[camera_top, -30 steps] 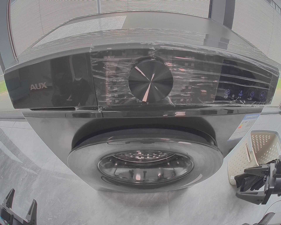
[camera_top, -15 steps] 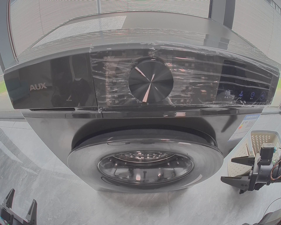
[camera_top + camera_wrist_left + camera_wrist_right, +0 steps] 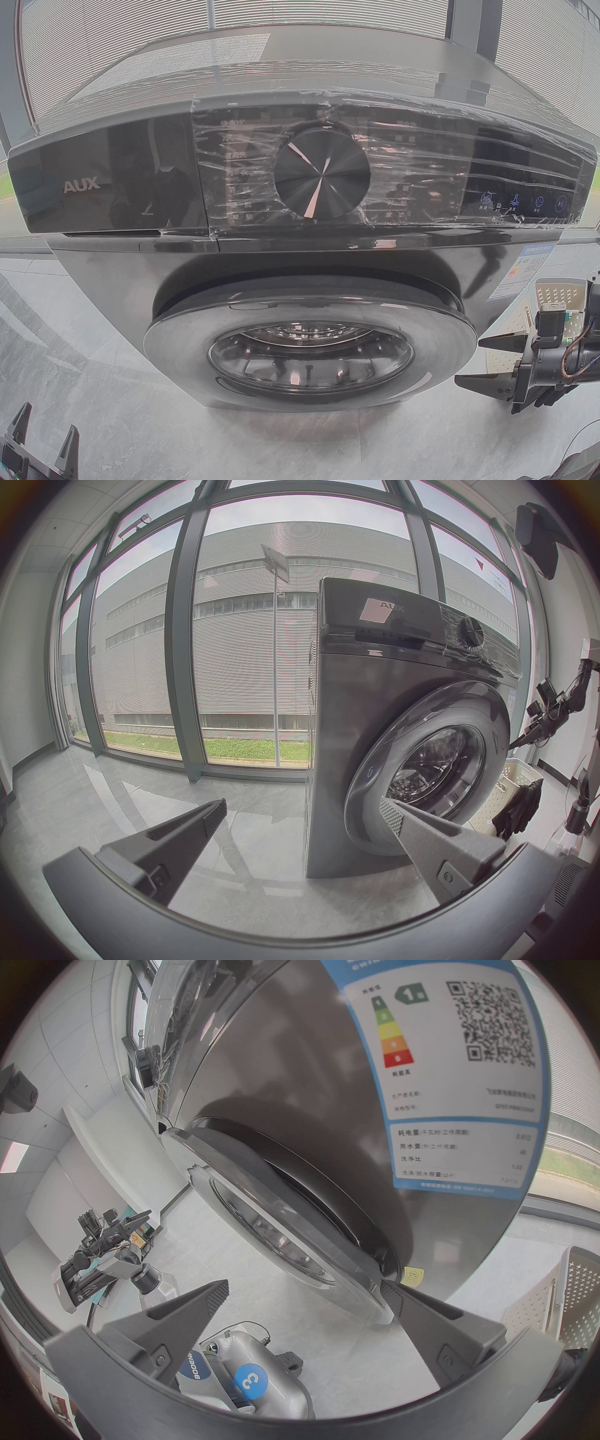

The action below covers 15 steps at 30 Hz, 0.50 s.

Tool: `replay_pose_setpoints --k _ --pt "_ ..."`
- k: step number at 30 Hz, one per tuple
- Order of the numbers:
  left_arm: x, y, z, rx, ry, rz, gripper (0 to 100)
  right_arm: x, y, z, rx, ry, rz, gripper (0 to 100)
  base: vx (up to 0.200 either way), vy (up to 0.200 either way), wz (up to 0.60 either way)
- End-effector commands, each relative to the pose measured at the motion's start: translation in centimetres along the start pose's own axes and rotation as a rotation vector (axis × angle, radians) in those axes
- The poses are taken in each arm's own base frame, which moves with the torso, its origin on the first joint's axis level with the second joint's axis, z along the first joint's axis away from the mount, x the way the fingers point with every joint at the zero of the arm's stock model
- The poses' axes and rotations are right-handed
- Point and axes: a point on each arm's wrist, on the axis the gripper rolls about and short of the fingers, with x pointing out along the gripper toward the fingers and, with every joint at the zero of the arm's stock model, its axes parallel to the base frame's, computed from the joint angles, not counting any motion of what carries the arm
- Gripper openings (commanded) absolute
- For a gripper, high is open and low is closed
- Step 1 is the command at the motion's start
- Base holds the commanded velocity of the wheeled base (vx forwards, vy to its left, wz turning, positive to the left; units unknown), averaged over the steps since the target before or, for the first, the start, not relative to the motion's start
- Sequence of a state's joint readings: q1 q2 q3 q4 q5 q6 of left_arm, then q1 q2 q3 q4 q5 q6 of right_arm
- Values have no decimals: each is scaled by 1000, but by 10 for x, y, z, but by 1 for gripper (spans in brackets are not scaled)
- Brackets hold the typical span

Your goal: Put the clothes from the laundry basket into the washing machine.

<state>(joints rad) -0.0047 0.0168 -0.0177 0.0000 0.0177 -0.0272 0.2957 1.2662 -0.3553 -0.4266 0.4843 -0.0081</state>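
The dark grey washing machine fills the middle of the head view, its round door shut. To its right stands the cream laundry basket. The left wrist view shows dark clothes draped over the basket's rim. My right gripper is open and empty, level with the door's right edge and just to the right of it, fingertips pointing left. In the right wrist view the door rim lies just past the right gripper. My left gripper stands open low at the left, with nothing in it.
Grey tiled floor spreads before the machine. A control panel with a round dial runs along the machine's top. A blue-edged label is stuck on the front at the right. Large windows stand behind.
My right gripper has moved down and left from the dark clothes at the basket toward the door's right edge, fingers open. The left gripper has not moved.
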Motion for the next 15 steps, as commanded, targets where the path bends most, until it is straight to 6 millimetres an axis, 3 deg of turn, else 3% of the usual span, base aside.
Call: replay_pose_setpoints --k 1,10,15 --pt "0 0 -5 0 -1 1 100 8 0 -1 -5 16 21 100 0 0 0" --pt "0 0 -5 0 -1 1 100 9 5 -12 -6 47 46 100 0 0 0" --pt "0 0 -5 0 -1 1 100 -6 10 -24 -10 38 40 100 0 0 0"
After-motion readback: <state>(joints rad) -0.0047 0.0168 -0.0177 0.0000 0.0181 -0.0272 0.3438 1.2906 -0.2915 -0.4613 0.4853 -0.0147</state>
